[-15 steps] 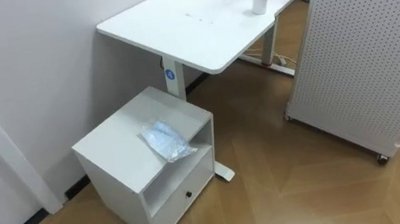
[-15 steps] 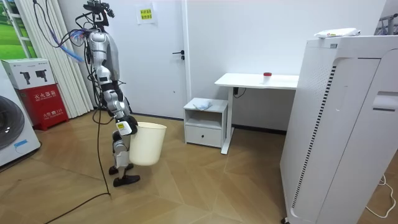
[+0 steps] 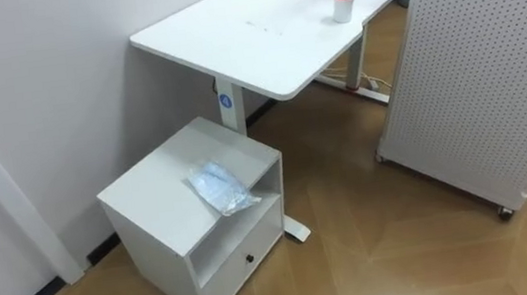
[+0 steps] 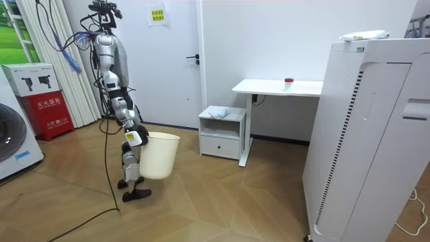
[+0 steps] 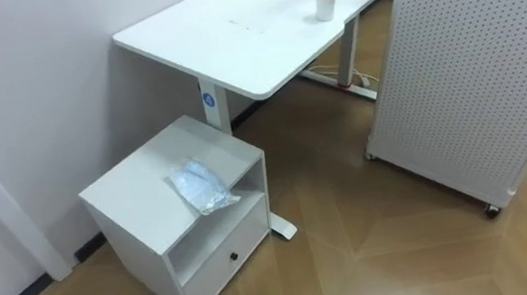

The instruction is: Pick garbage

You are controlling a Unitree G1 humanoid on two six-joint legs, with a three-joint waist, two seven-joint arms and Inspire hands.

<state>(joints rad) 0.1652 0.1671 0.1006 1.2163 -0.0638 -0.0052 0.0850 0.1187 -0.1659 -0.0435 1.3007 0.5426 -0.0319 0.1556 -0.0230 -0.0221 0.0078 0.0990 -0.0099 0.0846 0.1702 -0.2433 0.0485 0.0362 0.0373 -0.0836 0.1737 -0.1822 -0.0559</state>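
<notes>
A: Where to look for the garbage?

B: Left of centre in the eye view, on top of a low white cabinet (image 3: 144, 197). A crumpled clear plastic bag (image 3: 218, 187), faintly bluish, lying toward the right of that top and reaching its front edge, above an open shelf and a drawer.

A: Anything else around it?

B: Upper centre, a white desk (image 3: 250, 38) with a small red-lidded cup (image 3: 343, 2) toward the upper right. Along the right edge, a white perforated panel (image 3: 476, 71). Wooden floor (image 3: 386, 243) across the bottom.

A: And the hand?

B: Far left of the room view, well apart from the cabinet and facing it. A cream bin (image 4: 161, 156) carried low in front, with the right hand (image 4: 134, 138) at its rim. Too small there to tell whether clasped on the rim or merely resting against it.

A: How likely to handle?

B: Probably very light, soft and limp, slick to the touch. Apt to collapse and slide rather than resist. Hardly fragile. Best pinched from above at the bunched, raised middle, not scraped at along a flat edge. Otherwise liable to skid off the smooth top.

A: Next, then?

B: Judging by the gap, closing in on the cabinet first, then reaching for the bag.
</notes>
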